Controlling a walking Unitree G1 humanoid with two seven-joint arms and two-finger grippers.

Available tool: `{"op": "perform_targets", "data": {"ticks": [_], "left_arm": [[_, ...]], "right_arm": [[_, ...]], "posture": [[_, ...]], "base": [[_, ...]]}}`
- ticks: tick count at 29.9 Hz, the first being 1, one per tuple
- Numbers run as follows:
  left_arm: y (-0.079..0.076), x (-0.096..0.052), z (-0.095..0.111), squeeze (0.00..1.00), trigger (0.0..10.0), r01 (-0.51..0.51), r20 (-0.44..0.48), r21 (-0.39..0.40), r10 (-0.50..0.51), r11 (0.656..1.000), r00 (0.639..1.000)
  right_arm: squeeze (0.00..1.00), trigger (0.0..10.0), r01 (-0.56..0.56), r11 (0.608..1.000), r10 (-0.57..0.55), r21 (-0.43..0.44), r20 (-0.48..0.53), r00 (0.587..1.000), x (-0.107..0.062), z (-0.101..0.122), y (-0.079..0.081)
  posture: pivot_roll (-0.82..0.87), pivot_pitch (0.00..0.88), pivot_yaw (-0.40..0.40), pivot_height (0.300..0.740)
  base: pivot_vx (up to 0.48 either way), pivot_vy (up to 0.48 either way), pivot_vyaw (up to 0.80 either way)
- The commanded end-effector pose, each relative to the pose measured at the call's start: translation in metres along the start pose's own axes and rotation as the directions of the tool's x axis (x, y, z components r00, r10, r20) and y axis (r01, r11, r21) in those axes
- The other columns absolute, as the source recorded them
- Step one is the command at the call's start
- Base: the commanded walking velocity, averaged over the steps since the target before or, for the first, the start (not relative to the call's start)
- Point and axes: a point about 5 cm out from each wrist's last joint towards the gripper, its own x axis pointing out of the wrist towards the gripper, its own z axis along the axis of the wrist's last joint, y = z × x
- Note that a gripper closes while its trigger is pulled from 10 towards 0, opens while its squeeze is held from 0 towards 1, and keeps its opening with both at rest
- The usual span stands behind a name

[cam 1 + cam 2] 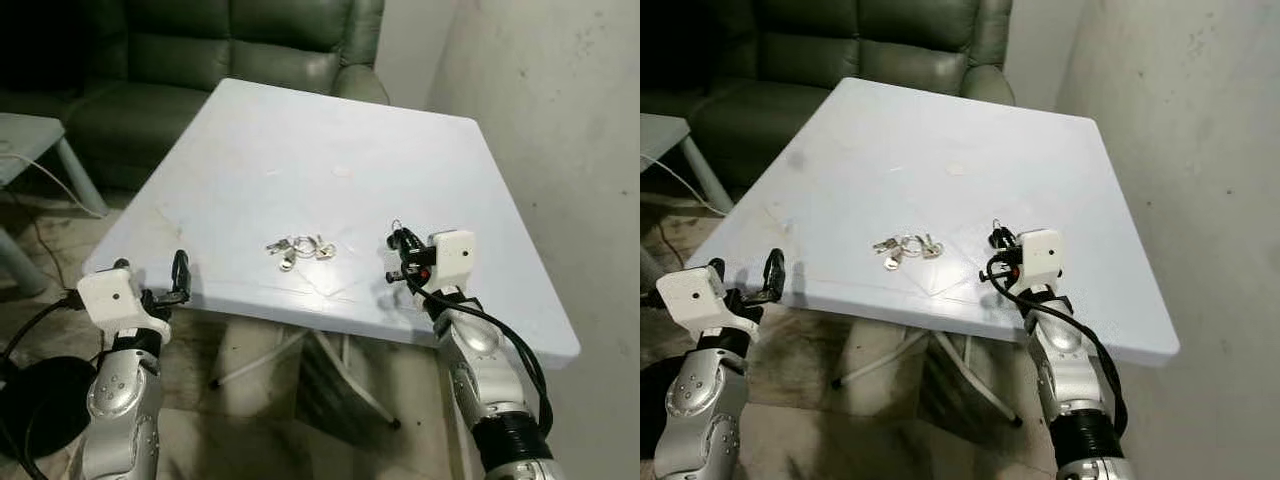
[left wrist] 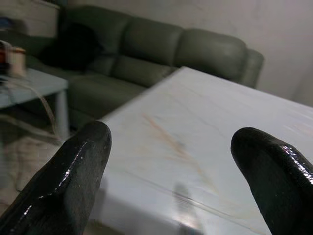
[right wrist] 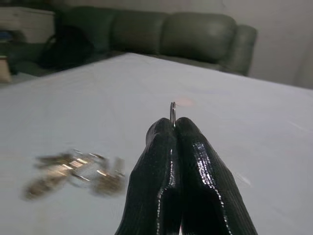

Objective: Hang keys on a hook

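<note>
A bunch of silver keys point(image 1: 300, 248) lies flat near the middle of the white table point(image 1: 300, 150). My right gripper point(image 1: 400, 245) hovers over the table to the right of the keys. It is shut on a thin metal loop point(image 3: 172, 112) that sticks up from between its fingertips point(image 3: 161, 132). The right wrist view shows the keys point(image 3: 73, 171) blurred, low and to one side of the fingers. My left gripper point(image 1: 180, 275) is open at the table's front left edge, well apart from the keys, with nothing between its fingers point(image 2: 78, 161).
A dark green sofa point(image 1: 230, 50) stands behind the table. A pale wall point(image 1: 560, 120) runs close along the right side. A small side table point(image 1: 30, 140) with a cable is at the far left. Metal table legs point(image 1: 330, 370) show below.
</note>
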Motion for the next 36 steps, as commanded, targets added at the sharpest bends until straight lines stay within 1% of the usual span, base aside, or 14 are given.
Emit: {"op": "perform_targets", "data": {"ticks": [1,15,20,27,28,30,33,35,36], "left_arm": [[0.0015,0.0013,0.0011,0.00,10.0,-0.002,-0.001,-0.002,0.002,1.000,1.000],[-0.0021,0.0015,-0.0009,0.00,10.0,0.006,-0.009,-0.008,-0.006,1.000,1.000],[-0.0030,0.0016,-0.0023,0.00,10.0,-0.001,-0.012,-0.013,0.000,1.000,1.000],[-0.0037,0.0022,-0.0015,0.00,10.0,-0.009,-0.003,-0.007,0.009,1.000,1.000],[-0.0040,0.0027,-0.0017,0.00,10.0,-0.014,-0.005,-0.018,0.014,1.000,1.000],[-0.0058,0.0019,-0.0044,0.00,10.0,-0.019,-0.015,-0.016,0.019,1.000,1.000],[-0.0068,0.0018,-0.0056,0.00,10.0,-0.008,-0.022,-0.014,0.008,1.000,1.000],[-0.0073,0.0019,-0.0060,0.00,10.0,-0.003,-0.024,-0.014,0.002,1.000,1.000],[-0.0076,0.0022,-0.0060,0.00,10.0,-0.002,-0.024,-0.019,0.001,1.000,1.000]], "right_arm": [[0.00,10.0,-0.013,1.000,0.013,0.001,0.001,1.000,0.0013,-0.0004,0.0047],[0.00,10.0,-0.024,1.000,0.024,-0.006,-0.004,1.000,-0.0009,-0.0015,0.0043],[0.00,10.0,-0.027,1.000,0.027,-0.010,-0.009,1.000,-0.0027,-0.0027,0.0036],[0.00,10.0,-0.029,1.000,0.029,-0.012,-0.010,1.000,-0.0036,-0.0027,0.0035],[0.00,10.0,-0.030,0.999,0.030,-0.012,-0.011,0.999,-0.0040,-0.0030,0.0034],[0.00,10.0,-0.032,0.999,0.032,-0.015,-0.008,0.999,-0.0071,-0.0029,0.0021],[0.00,10.0,-0.034,0.999,0.034,-0.011,-0.006,0.999,-0.0082,-0.0027,0.0015],[0.00,10.0,-0.035,0.999,0.034,-0.032,-0.025,0.999,-0.0086,-0.0037,0.0005],[0.00,10.0,-0.033,0.999,0.032,-0.025,-0.021,0.999,-0.0086,-0.0031,0.0000]], "posture": [[0.03,0.000,-0.070,0.740],[0.03,0.000,-0.076,0.740],[0.03,0.000,-0.078,0.740],[0.02,0.000,-0.080,0.740],[0.02,0.000,-0.081,0.740],[0.01,0.000,-0.082,0.740],[0.01,0.000,-0.084,0.740],[0.01,0.000,-0.084,0.740],[0.01,0.000,-0.084,0.740]], "base": [[0.000,0.480,0.00],[0.000,0.480,0.00],[0.000,0.276,0.00],[0.000,0.000,0.00],[0.000,0.000,0.00],[0.000,0.000,0.00],[0.000,0.000,0.00],[0.000,0.000,0.00],[0.000,0.000,0.00]]}}
